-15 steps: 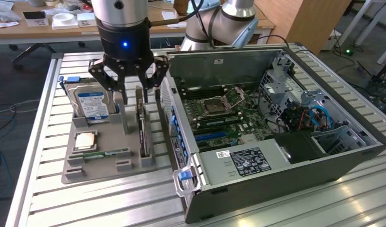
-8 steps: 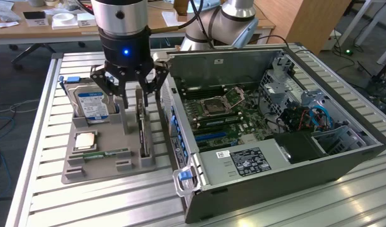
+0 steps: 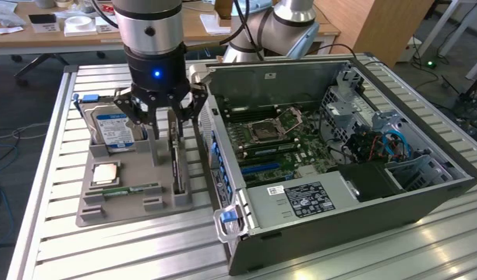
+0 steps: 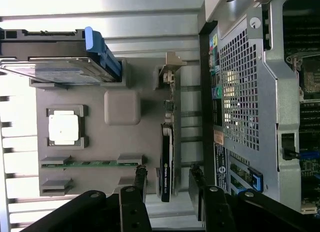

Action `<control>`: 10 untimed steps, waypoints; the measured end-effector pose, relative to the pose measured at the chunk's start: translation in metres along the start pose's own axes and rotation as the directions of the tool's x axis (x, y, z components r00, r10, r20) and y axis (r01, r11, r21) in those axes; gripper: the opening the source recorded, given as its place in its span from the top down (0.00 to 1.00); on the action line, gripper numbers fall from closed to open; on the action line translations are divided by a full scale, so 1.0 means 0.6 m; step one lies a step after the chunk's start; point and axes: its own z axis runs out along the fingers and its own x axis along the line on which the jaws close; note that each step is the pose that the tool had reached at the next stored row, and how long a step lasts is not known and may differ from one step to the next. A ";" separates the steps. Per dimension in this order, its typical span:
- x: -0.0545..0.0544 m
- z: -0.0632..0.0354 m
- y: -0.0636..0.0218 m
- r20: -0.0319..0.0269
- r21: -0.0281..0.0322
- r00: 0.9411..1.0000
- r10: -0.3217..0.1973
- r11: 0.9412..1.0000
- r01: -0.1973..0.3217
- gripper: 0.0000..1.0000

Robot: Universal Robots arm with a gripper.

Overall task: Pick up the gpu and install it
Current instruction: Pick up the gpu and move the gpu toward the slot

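Gpu (image 4: pixel 166 159) stands edgewise between parted fingers of the downward-pointing hand (image 3: pixel 162 123).

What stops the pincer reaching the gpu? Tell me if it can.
Likely yes: the open pincer hangs over the gpu, a finger on each side, nothing between them; the case stands close by.
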 end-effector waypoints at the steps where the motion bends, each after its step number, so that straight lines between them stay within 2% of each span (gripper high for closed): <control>1: 0.000 0.003 0.000 0.000 0.000 1.000 0.000 1.000 0.000 0.53; 10: 0.000 0.015 0.000 0.000 0.000 1.000 0.000 1.000 0.000 0.53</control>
